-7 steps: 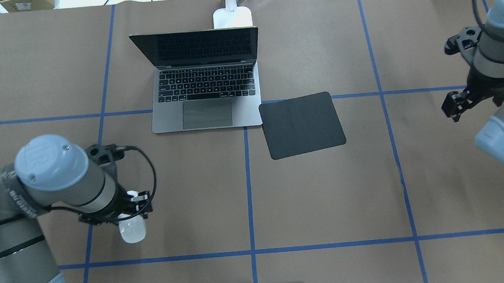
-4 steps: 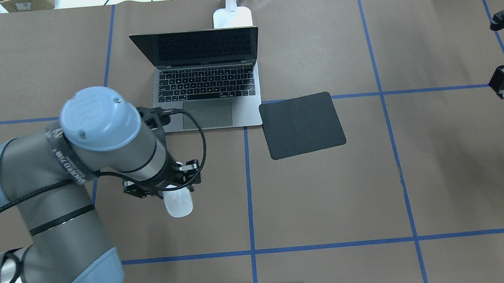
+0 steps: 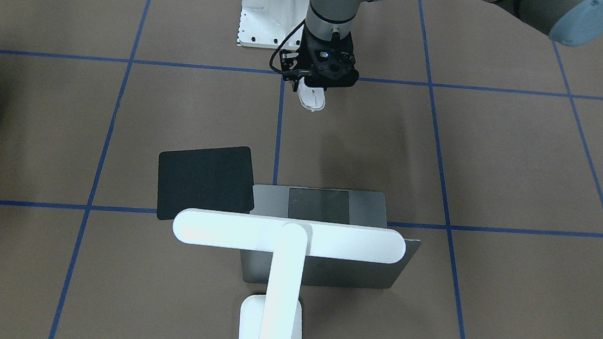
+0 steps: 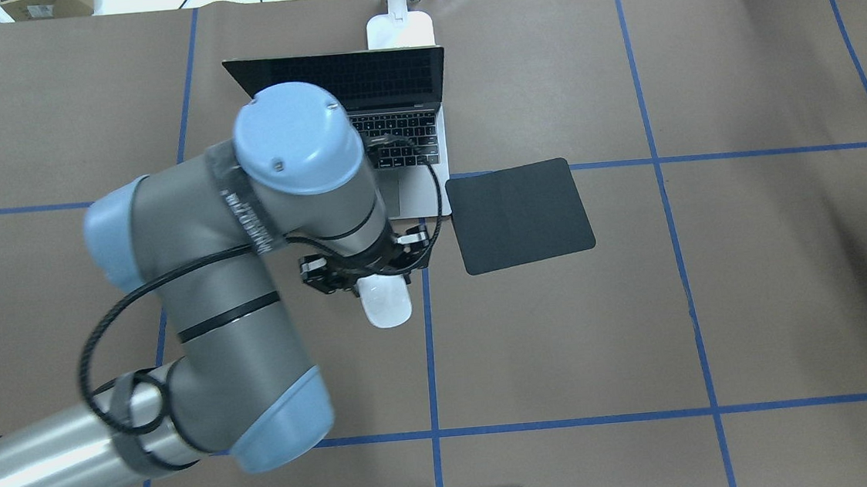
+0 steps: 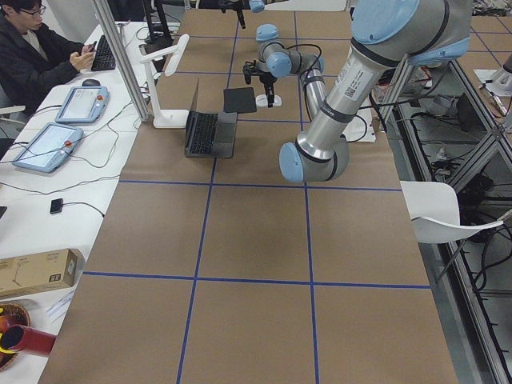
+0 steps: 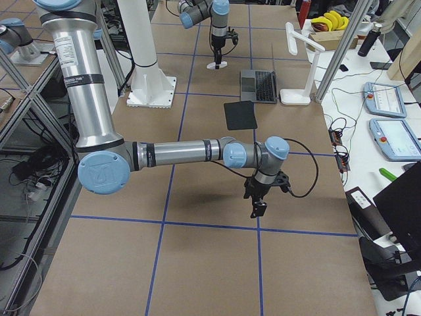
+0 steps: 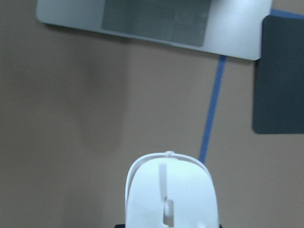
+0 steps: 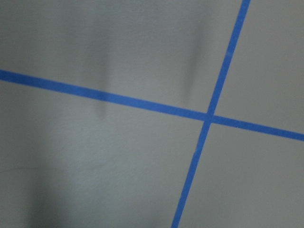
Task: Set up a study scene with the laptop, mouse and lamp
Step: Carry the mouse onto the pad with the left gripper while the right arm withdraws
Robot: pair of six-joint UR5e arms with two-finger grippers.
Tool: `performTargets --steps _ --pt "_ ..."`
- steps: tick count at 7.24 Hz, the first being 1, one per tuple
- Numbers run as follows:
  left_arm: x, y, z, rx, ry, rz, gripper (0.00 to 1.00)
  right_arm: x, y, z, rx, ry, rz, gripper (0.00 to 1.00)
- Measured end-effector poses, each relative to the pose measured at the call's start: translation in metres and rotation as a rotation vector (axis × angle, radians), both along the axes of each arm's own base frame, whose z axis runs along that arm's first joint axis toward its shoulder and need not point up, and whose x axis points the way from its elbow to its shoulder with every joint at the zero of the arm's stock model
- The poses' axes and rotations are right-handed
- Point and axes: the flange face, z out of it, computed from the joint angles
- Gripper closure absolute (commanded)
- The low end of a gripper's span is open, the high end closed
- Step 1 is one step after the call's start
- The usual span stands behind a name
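Pinching the mouse [image 4: 386,303] in the left gripper [image 4: 366,270], jaws closed on its sides — most of the white shell sticking out past them. Ahead of the jaws, the open laptop [image 4: 397,76], with the lamp [image 3: 287,236] beyond it; ahead and to their right, the black mat [image 4: 519,215]. Cannot tell how the right gripper's [image 6: 256,203] jaws stand — hanging over blue tape lines [image 8: 207,115].

Even overhead light, soft shadows.

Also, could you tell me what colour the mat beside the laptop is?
The mat is plain black, clearest in the overhead view.
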Motion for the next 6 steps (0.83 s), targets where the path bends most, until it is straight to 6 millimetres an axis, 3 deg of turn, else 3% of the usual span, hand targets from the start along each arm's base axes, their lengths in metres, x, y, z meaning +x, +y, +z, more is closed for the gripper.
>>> performTargets --steps 1,3,6 --pt "0.020 -0.013 -0.025 -0.003 -0.006 -0.019 0.88 0.006 0.004 0.016 0.002 -0.007 0.004 0.00" --pt "0.054 -0.036 -0.066 0.002 -0.005 -0.065 0.88 0.021 0.011 0.028 -0.015 -0.059 0.026 0.00" --pt "0.114 -0.069 -0.087 0.022 0.004 -0.160 0.88 0.033 0.023 0.037 -0.004 -0.143 0.048 0.00"
